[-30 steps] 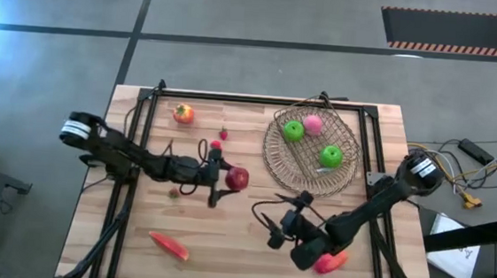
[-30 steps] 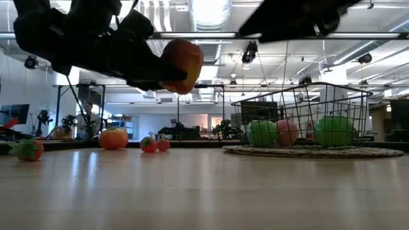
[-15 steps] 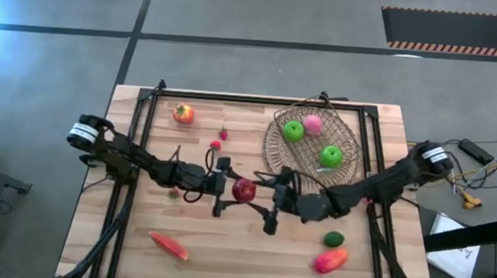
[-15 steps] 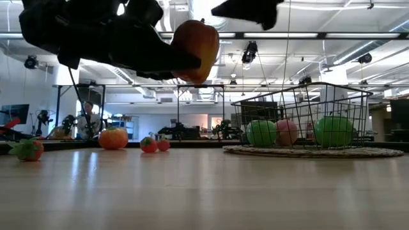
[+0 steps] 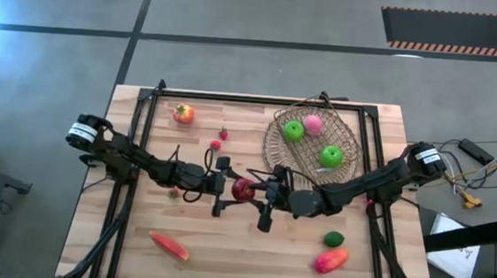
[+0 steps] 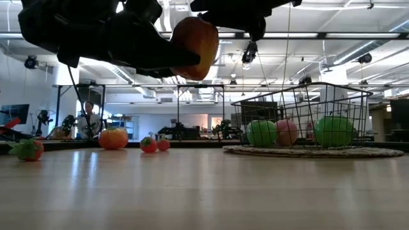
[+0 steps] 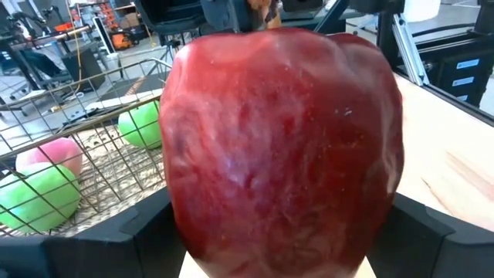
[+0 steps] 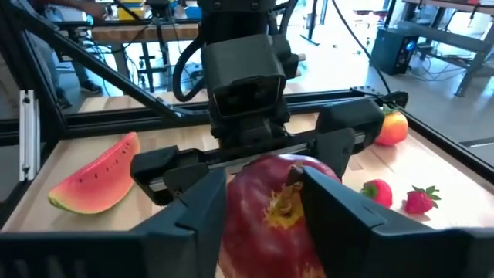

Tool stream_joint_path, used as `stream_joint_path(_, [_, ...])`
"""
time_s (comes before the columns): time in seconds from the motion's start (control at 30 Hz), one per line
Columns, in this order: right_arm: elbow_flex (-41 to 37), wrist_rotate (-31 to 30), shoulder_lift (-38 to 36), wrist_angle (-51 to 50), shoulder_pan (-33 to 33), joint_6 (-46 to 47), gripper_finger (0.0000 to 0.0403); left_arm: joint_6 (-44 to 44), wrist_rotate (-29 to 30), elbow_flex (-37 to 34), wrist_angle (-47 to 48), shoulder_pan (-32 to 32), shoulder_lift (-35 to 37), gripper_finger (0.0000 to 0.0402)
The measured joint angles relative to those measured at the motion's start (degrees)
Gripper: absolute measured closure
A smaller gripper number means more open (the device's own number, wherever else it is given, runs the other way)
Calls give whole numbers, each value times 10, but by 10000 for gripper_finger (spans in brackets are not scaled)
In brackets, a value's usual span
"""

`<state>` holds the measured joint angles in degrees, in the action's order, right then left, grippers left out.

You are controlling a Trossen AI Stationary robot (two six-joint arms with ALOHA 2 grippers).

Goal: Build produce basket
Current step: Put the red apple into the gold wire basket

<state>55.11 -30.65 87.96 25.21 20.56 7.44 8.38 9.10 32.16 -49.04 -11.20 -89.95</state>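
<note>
My left gripper [image 5: 234,189] is shut on a red apple [image 5: 244,189] held above the middle of the table. My right gripper [image 5: 262,194] is closing and level, facing it from the right. Its fingers [image 8: 193,220] stand on either side of the apple [image 8: 270,212]. The round tan basket [image 5: 281,159] at the far right holds two green apples [image 5: 331,155] and a pink peach [image 5: 313,124]. My left gripper pinches the red apple's two opposite sides [image 7: 181,208] between its two fingers, which come level from the table's left. The apple [image 6: 195,48] is lifted well clear of the table. My right gripper: I cannot tell whether its fingers touch the apple.
An orange-red tomato [image 5: 183,113] and two strawberries [image 5: 220,139] lie at the far left. A watermelon slice [image 5: 169,246] lies at the near left. A dark lime [image 5: 335,239] and a red pepper [image 5: 330,260] lie at the near right.
My right gripper has gone from the near right, by the red pepper, up and toward the table's middle, turning to face the apple, which now sits between its fingers. My left gripper has carried the apple a little up and toward the right.
</note>
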Motion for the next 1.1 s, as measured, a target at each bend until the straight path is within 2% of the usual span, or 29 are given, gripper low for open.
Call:
stream_joint_path(0.13, [0, -25, 3, -3, -1, 0, 298, 0, 1, 0, 0, 0, 0, 109])
stream_joint_path(0.4, [0, -38, 3, -11, -5, 0, 387, 0, 3, 0, -1, 0, 0, 109])
stream_joint_path(0.57, [0, -38, 3, -15, -5, 5, 393, 0, 3, 0, 1, 2, 0, 99])
stream_joint_path(0.8, [-1, -62, -4, -64, -5, 45, 394, 3, 2, 1, 16, 11, 1, 37])
stream_joint_path(0.93, [-1, -89, -9, -105, -5, 76, 394, 5, 5, 1, 62, 15, 1, 20])
stream_joint_path(1.1, [-1, -127, -38, -182, -5, 125, 394, -10, 39, 0, 144, 15, 1, 18])
